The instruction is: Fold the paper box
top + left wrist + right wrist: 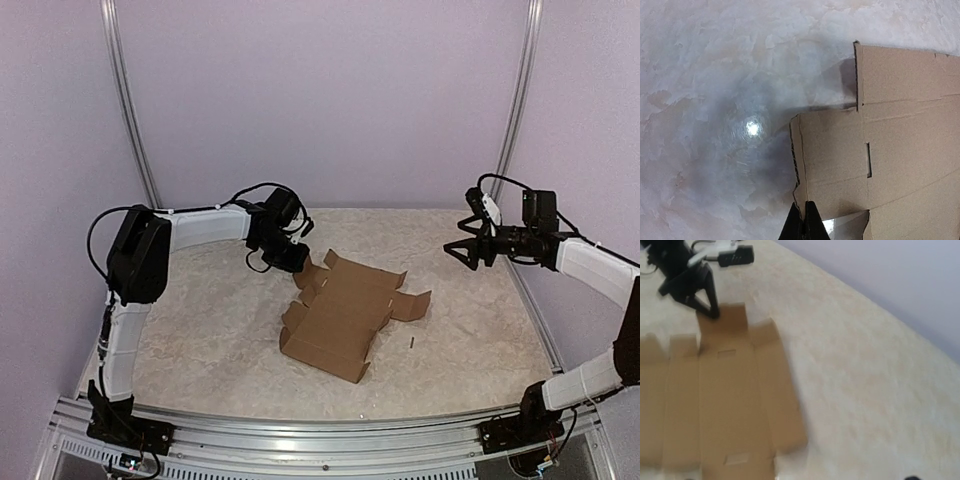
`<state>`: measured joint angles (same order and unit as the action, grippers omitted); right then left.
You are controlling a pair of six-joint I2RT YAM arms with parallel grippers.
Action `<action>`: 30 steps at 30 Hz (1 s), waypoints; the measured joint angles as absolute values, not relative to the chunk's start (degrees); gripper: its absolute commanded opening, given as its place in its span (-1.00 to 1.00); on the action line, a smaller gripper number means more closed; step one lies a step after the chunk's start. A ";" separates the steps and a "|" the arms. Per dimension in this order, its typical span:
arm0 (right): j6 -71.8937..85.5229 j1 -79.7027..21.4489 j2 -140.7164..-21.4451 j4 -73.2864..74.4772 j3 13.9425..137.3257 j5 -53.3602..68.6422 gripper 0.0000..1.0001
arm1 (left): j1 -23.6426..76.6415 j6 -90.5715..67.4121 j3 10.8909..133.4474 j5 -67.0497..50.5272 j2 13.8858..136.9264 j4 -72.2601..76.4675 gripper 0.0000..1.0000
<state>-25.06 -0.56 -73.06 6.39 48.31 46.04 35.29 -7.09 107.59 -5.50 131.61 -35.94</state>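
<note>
Lying near the middle of the pale marbled table top (200, 330), the plain brown cardboard box blank (345, 310) has its near edge partly raised, while its far flaps are bent up at their ends. The left gripper (290, 258) is low at the far left flap, its black jaws pressed together at the edge of this flap; whether cardboard is between them I cannot tell. The right gripper (458, 245) hangs in the air, well apart to the right of the blank, with its jaws wide apart and nothing in them.

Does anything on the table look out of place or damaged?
One small dark speck lies on the table beside the paper box, apart from it; too small to identify. The box looks undamaged.
</note>
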 measured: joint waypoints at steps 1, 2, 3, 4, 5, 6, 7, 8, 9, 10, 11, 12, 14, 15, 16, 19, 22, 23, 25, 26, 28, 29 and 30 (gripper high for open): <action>-24.53 -1.85 -74.83 7.75 51.59 45.60 0.72 | 35.81 -6.61 105.12 -4.80 129.97 -34.63 -1.00; -24.40 -2.94 -76.55 9.04 54.63 45.25 0.70 | 36.51 -5.96 101.80 -3.90 127.74 -32.60 -1.00; -24.32 -4.23 -79.18 11.16 59.16 44.84 0.67 | 37.30 -5.45 98.50 -3.01 125.40 -30.76 -1.00; -24.43 -5.34 -81.73 12.95 63.29 44.45 0.64 | 38.30 -4.75 94.54 -1.93 122.43 -28.32 -1.00; -24.64 -6.37 -84.38 14.74 67.24 44.05 0.62 | 39.22 -4.16 91.72 -1.19 119.98 -26.63 -1.00; -24.95 -7.27 -87.18 17.10 71.24 43.70 0.59 | 40.27 -3.51 88.58 -0.45 117.27 -24.56 -1.00; -25.45 -8.16 -90.17 20.03 75.37 43.46 0.56 | 41.25 -2.76 85.76 0.27 114.52 -22.39 -1.00; -25.96 -8.86 -92.84 22.65 78.67 43.31 0.54 | 42.15 -2.11 83.29 0.91 112.07 -20.21 -1.00; -26.48 -9.72 -96.53 26.94 83.24 43.18 0.52 | 43.11 -1.45 81.17 1.48 109.67 -18.35 -1.00; -27.00 -10.39 -99.57 30.04 86.59 43.09 0.51 | 43.99 -0.95 79.35 2.07 107.46 -16.58 -1.00; -27.46 -10.92 -101.82 32.40 88.77 43.18 0.51 | 44.73 -0.56 77.82 2.66 105.41 -14.92 -1.00; -27.79 -11.66 -104.49 35.73 91.13 43.20 0.51 | 45.23 -0.30 76.66 3.29 103.79 -13.50 -1.00; -28.36 -13.08 -107.63 40.62 93.01 43.24 0.51 | 45.84 0.08 74.56 4.51 101.49 -10.90 -1.00; -28.56 -13.87 -108.53 42.59 93.17 43.24 0.51 | 46.04 0.08 73.38 5.28 100.47 -9.69 -1.00; -28.77 -14.59 -109.01 44.27 93.17 43.22 0.51 | 46.22 0.08 72.44 5.76 99.77 -8.88 -1.00; -29.30 -17.32 -109.58 48.27 93.17 42.50 0.51 | 46.41 0.08 69.56 6.96 98.24 -6.66 -1.00; -29.82 -19.18 -109.56 49.91 93.17 41.41 0.50 | 46.46 -0.21 66.74 7.73 97.23 -4.75 -1.00; -30.09 -19.75 -109.56 50.30 93.17 40.86 0.50 | 46.46 -0.36 65.93 7.90 96.99 -4.16 -1.00; -30.52 -20.14 -109.56 50.81 93.17 40.01 0.48 | 46.48 -0.58 65.08 8.12 96.82 -3.68 -1.00; -30.65 -20.14 -109.56 51.09 93.17 39.53 0.48 | 46.48 -0.71 64.75 8.23 96.79 -3.33 -1.00; -30.79 -20.45 -109.62 51.40 93.17 38.85 0.49 | 46.48 -0.82 64.49 8.25 96.71 -2.61 -1.00; -30.83 -20.56 -109.62 51.46 93.17 38.46 0.49 | 46.48 -0.84 64.25 8.25 96.55 -1.89 -1.00; -30.81 -20.58 -109.62 51.48 93.17 38.04 0.49 | 46.48 -0.82 64.07 8.23 96.33 -1.52 -1.00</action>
